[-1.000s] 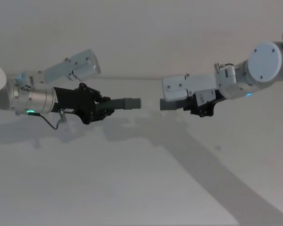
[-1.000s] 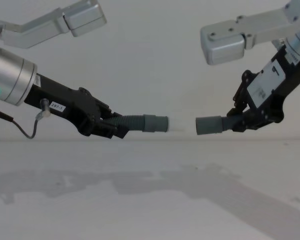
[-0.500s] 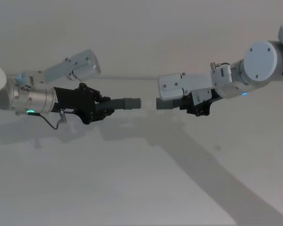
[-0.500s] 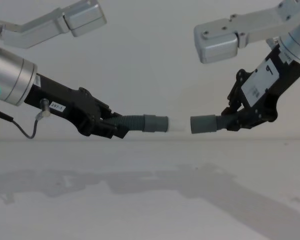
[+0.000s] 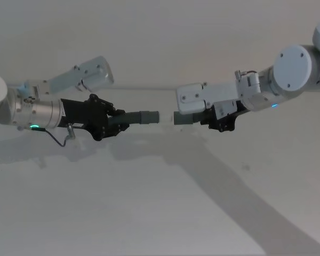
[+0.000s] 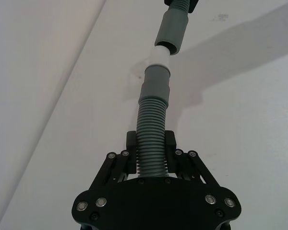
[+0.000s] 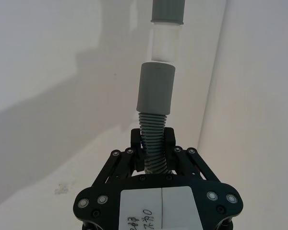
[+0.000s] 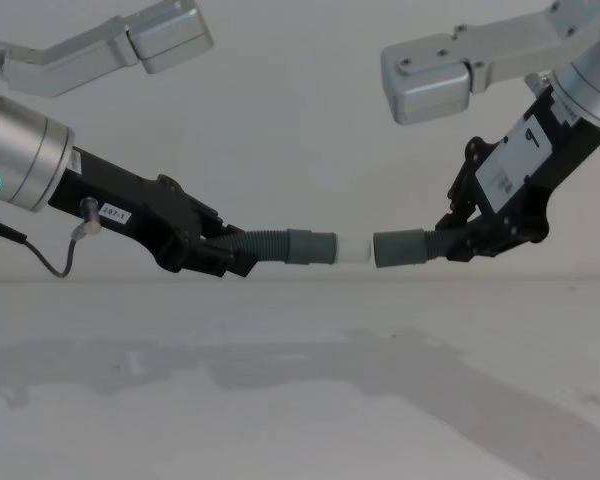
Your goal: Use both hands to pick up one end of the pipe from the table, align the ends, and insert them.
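Note:
Both pipe pieces are held in the air above the white table [image 5: 149, 208], end to end along one line. My left gripper [image 8: 235, 258] is shut on the corrugated part of the left pipe piece [image 8: 270, 245]. Its grey cuff [image 6: 156, 86] carries a whitish tip [image 8: 352, 250]. From the other side, my right gripper [image 8: 458, 243] is shut on the right pipe piece [image 7: 152, 129], whose plain cuff [image 8: 402, 248] faces that tip. The tip sits right at the plain cuff's mouth; I cannot tell whether it has entered.
The left arm's grey link [image 5: 80, 79] stretches behind its wrist. The right arm's grey link [image 8: 430, 70] hangs above the right gripper. Arm shadows fall across the table [image 8: 280, 400] below the pipes.
My right gripper has carried its pipe piece leftward, closing the gap until the plain cuff meets the whitish tip. The left gripper and its piece have stayed still.

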